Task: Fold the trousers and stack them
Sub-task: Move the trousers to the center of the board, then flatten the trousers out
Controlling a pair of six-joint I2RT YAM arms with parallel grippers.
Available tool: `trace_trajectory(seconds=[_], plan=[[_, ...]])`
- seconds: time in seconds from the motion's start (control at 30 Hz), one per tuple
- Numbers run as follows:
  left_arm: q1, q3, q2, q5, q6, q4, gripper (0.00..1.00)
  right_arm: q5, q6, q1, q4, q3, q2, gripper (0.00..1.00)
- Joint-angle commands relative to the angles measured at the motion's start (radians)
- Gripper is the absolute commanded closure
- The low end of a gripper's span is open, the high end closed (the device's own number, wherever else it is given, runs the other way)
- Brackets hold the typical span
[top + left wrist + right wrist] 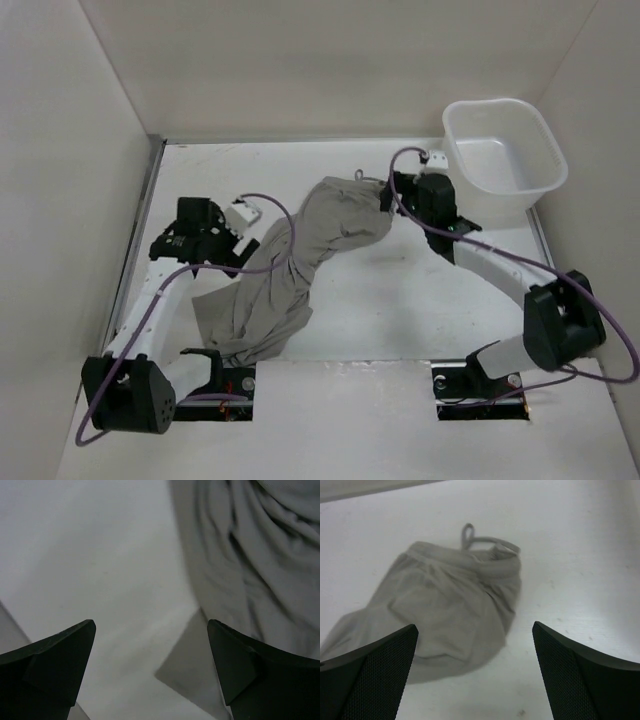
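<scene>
The grey-taupe trousers (290,260) lie crumpled on the white table, running from the waist at the far middle down to the near left. My left gripper (252,243) is open and empty at the trousers' left edge; in the left wrist view (150,625) bare table lies between its fingers and rumpled cloth (250,560) is at the upper right. My right gripper (390,195) is open and empty just right of the waist; in the right wrist view (475,627) the waistband and drawstring loop (470,532) lie ahead of the fingers.
A white plastic tub (545,140) stands at the far right corner, close behind the right wrist. White walls enclose the table on the left, back and right. Purple cables trail along both arms.
</scene>
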Motion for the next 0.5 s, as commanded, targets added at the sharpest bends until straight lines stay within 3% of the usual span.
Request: trace_trajectory(seconds=[0.0, 0.13, 0.33, 0.4, 0.47], plan=[[-0.134, -0.018, 0.028, -0.061, 0.173, -0.299, 0.0, -0.067, 0.049, 0.029, -0.171, 0.276, 0.162, 0.0], [-0.304, -0.064, 0.143, -0.087, 0.138, -0.267, 0.0, -0.024, 0.136, 0.032, -0.376, 0.61, 0.485, 0.0], [-0.39, -0.103, 0.261, -0.09, 0.066, -0.172, 0.06, 0.013, 0.189, -0.008, -0.466, 0.772, 0.663, 0.0], [-0.415, -0.137, 0.296, -0.104, 0.049, -0.131, 0.18, 0.002, 0.189, -0.012, -0.488, 0.781, 0.686, 0.0], [-0.423, -0.156, 0.339, -0.107, 0.039, -0.104, 0.41, -0.028, 0.192, -0.018, -0.506, 0.78, 0.703, 0.0]])
